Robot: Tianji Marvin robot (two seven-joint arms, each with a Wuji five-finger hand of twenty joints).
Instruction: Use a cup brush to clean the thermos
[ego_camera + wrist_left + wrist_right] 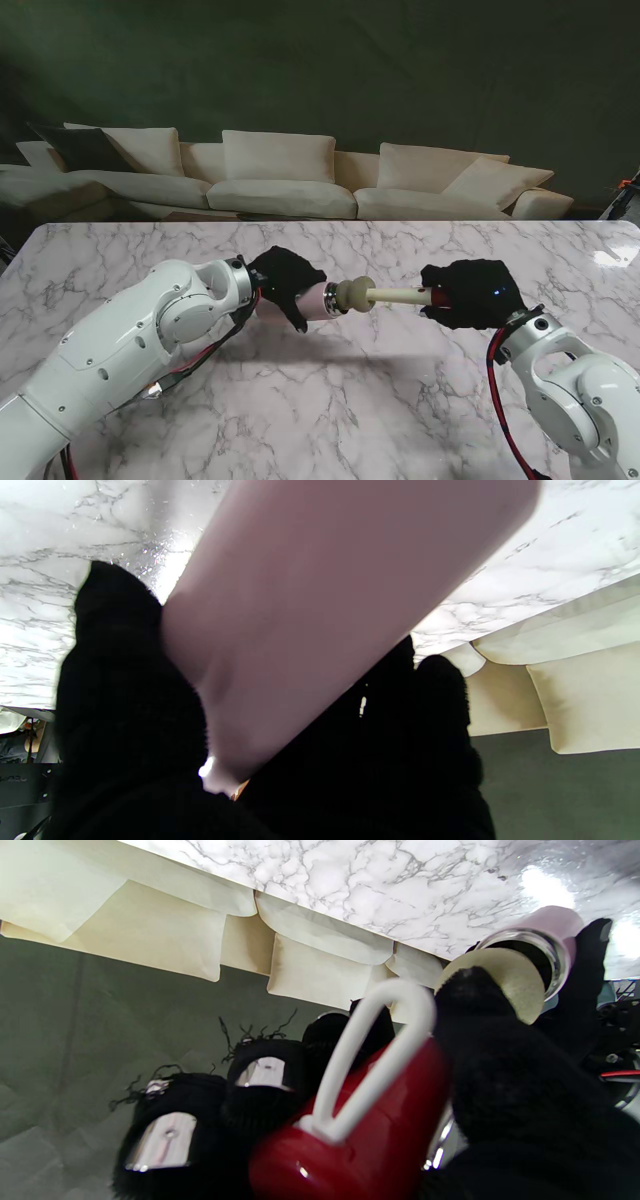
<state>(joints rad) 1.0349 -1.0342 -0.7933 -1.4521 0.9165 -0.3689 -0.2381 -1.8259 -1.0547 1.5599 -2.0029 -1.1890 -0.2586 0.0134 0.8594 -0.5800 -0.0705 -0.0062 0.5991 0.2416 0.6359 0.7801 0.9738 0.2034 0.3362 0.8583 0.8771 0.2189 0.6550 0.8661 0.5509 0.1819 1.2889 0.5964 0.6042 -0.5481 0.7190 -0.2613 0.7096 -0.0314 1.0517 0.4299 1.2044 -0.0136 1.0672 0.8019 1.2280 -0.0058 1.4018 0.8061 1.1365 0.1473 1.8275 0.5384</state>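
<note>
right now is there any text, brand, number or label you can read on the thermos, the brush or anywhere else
None can be read.
Thermos: plain pink body, no print showing in any view.
Cup brush: sponge head, cream shaft, red grip, all unmarked.
Left hand and right hand: black gloves, no lettering.
Dim marks at the left wrist view's edge are too dark to read.

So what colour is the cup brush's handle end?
Red, with a white hanging loop, on the cup brush; clearest in the right wrist view.

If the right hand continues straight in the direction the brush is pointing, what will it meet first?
The right hand holds the cup brush pointing toward the robot's left. Its sponge head sits right at the open mouth of the pink thermos held by the left hand, so it would probably enter the thermos first.
</note>
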